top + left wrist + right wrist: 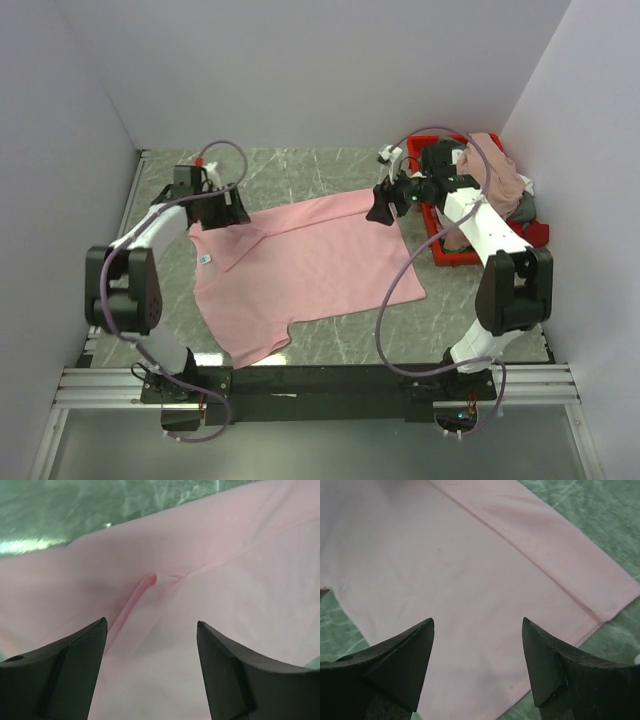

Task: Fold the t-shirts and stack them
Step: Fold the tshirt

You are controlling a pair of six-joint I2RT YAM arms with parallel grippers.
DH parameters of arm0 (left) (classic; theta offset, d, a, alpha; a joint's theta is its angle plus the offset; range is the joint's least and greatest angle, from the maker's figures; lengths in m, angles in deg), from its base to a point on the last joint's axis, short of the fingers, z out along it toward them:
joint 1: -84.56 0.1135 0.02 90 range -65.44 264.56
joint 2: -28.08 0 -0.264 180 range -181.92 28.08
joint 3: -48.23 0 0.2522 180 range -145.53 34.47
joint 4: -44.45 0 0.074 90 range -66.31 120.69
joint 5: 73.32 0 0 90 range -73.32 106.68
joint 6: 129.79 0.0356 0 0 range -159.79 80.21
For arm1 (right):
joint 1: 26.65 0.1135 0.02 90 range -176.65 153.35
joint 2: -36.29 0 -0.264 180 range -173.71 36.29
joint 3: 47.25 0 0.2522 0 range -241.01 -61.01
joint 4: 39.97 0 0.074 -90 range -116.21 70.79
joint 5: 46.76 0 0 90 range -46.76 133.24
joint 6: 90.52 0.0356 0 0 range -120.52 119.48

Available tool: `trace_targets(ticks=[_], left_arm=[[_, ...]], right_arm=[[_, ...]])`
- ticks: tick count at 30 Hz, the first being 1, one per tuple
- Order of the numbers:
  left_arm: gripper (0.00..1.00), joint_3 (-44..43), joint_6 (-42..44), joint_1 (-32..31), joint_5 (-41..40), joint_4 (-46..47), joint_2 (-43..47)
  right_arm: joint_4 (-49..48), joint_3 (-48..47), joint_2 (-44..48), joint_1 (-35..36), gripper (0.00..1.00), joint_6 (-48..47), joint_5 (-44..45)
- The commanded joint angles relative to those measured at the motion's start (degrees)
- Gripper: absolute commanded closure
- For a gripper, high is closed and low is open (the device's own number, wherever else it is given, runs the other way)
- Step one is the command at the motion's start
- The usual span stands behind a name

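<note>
A light pink t-shirt [300, 265] lies spread flat on the marbled table. My left gripper [228, 213] is open over the shirt's far left part, by a folded-over flap; its wrist view shows a seam crease [145, 587] between the open fingers [75, 655]. My right gripper [383, 208] is open over the shirt's far right corner; its wrist view shows the pink hem [560, 555] and open fingers [555, 665]. More shirts, a dusty rose one [497, 175] on top and a grey one [525, 210], are heaped in the bin.
A red plastic bin [455, 250] stands at the right, beside the right arm. White walls enclose the table on three sides. Green marbled table surface [300, 170] shows behind and in front of the shirt.
</note>
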Motion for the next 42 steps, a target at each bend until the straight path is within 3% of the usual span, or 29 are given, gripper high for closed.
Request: trace_targets(ticks=[1, 7, 12, 23, 26, 31, 38, 42], left_arm=[[0.23, -5.1, 9.3, -3.1, 1.7, -0.7, -6.3], [0.27, -9.1, 11.7, -4.5, -2.0, -2.4, -12.3], [0.38, -11.5, 11.8, -6.7, -4.3, -4.8, -15.8], [0.92, -10.9, 11.6, -8.9, -2.4, -7.2, -12.8], [0.92, -9.6, 11.2, -9.5, -0.4, -7.5, -10.8], [0.82, -7.6, 10.8, -10.9, 6.6, -9.2, -8.2], [0.53, -6.0, 10.0, -13.9, 15.4, -12.4, -7.6], [0.50, -7.1, 9.3, -14.7, 15.5, -13.9, -5.0]], right_arm=[[2.1, 2.3, 5.6, 0.8, 0.23, -3.0, -4.3], [2.5, 6.4, 8.6, 1.0, 0.23, -3.8, -5.4], [2.1, 7.9, 9.2, 0.9, 0.23, -3.6, -5.6], [1.8, 8.4, 10.0, 0.8, 0.23, -3.1, -5.4], [1.7, 8.5, 10.6, 0.8, 0.23, -3.0, -5.2], [1.9, 8.2, 11.0, 0.8, 0.23, -3.0, -4.9], [2.3, 8.1, 11.5, 0.8, 0.23, -3.4, -3.6], [2.2, 8.2, 11.7, 0.8, 0.23, -3.6, -2.8]])
